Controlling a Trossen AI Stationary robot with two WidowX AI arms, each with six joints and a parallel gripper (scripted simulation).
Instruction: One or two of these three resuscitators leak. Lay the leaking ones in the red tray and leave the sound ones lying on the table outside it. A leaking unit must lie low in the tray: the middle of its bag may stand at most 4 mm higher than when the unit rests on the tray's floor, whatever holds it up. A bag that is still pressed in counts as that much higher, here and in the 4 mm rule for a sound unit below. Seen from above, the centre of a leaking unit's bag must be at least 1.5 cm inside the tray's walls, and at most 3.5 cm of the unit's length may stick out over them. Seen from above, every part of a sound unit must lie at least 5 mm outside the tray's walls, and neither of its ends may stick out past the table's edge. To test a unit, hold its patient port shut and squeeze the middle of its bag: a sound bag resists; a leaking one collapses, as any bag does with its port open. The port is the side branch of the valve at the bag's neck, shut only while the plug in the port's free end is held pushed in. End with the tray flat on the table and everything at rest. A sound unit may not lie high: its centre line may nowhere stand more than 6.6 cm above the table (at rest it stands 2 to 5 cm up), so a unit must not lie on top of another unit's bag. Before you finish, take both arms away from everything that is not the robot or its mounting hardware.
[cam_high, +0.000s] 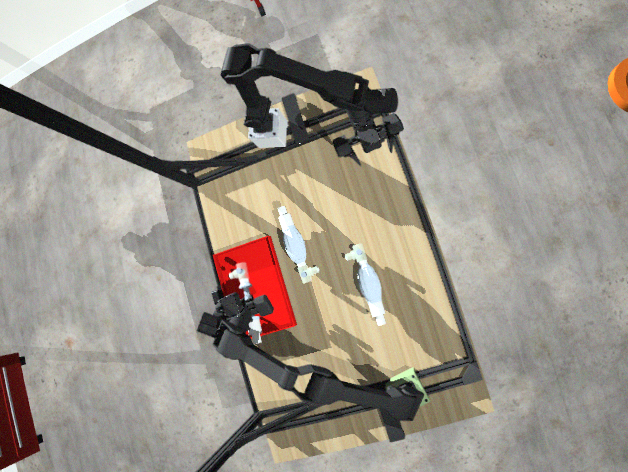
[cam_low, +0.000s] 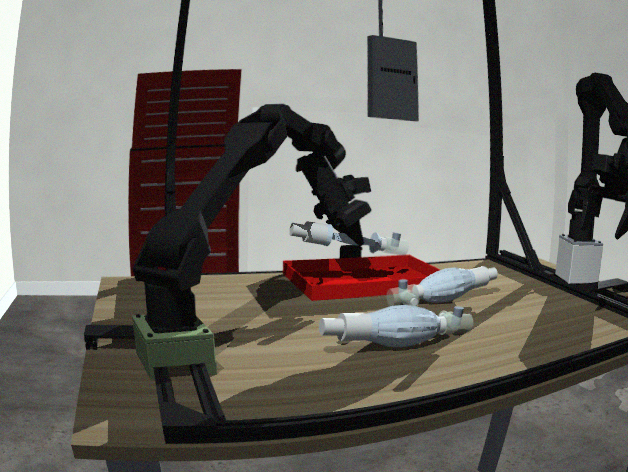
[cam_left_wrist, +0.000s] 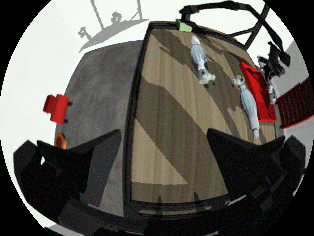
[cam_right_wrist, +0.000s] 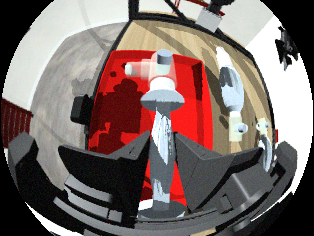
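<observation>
Red tray (cam_high: 278, 286) (cam_low: 350, 290) (cam_left_wrist: 260, 95) (cam_right_wrist: 207, 107), far side, w/ held resuscitator (cam_high: 255, 324) (cam_low: 315, 233) (cam_right_wrist: 162, 127) above — R gripper (cam_high: 242, 304) (cam_low: 357, 243) (cam_right_wrist: 163, 135) clenched on its squashed bag, L gripper (cam_left_wrist: 165, 132) released — which might land too high or overhang if let go skewed.

Black jointed arms (cam_high: 304, 73) (cam_low: 218, 177) (cam_left_wrist: 225, 6), wedge-shaped fingers (cam_low: 357, 236), green base (cam_high: 410, 376) (cam_low: 175, 350) (cam_left_wrist: 184, 26); white base (cam_high: 274, 139) (cam_low: 578, 261) (cam_right_wrist: 209, 21)

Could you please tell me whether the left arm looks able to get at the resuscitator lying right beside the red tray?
Probably yes: its end effector is open, and nothing visible stands between it and that unit.
</observation>
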